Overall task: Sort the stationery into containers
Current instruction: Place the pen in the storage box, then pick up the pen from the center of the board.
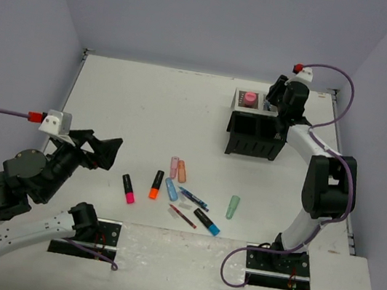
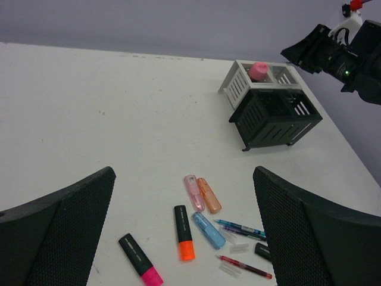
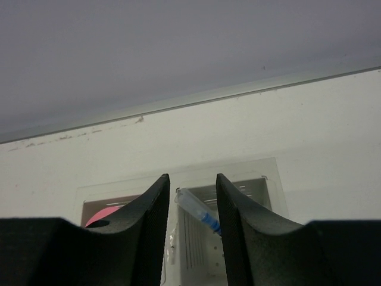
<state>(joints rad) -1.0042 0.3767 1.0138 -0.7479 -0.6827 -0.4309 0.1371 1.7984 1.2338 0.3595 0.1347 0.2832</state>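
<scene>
**Worktop** (image 1: 148,108): white, walled on three sides.

**Organizer** (image 1: 254,136): black mesh, four compartments, standing at the back, right of centre. A pink glue stick (image 1: 249,97) stands upright in the rear left, pale-lined compartment.

**Right pincer** (image 3: 192,182): hangs over the rear right compartment. Its jaws are parted wider than the barrel of a clear pen with blue inside (image 3: 199,211), which slants between them. Whether the pen touches a finger cannot be told.

**Left pincer** (image 2: 183,173): fully released, empty, raised over the near left of the worktop, well apart from everything.

**Loose stationery, near centre:**
- pink-tipped highlighter (image 1: 128,188)
- orange-tipped highlighter (image 1: 155,185)
- pale pink highlighter (image 1: 174,166) beside a peach highlighter (image 1: 182,171)
- light blue highlighter (image 1: 171,188)
- two thin blue pens (image 1: 193,199)
- thin red pen (image 1: 183,216)
- black highlighter with blue tip (image 1: 206,222)
- mint highlighter (image 1: 232,207), off to the right
</scene>
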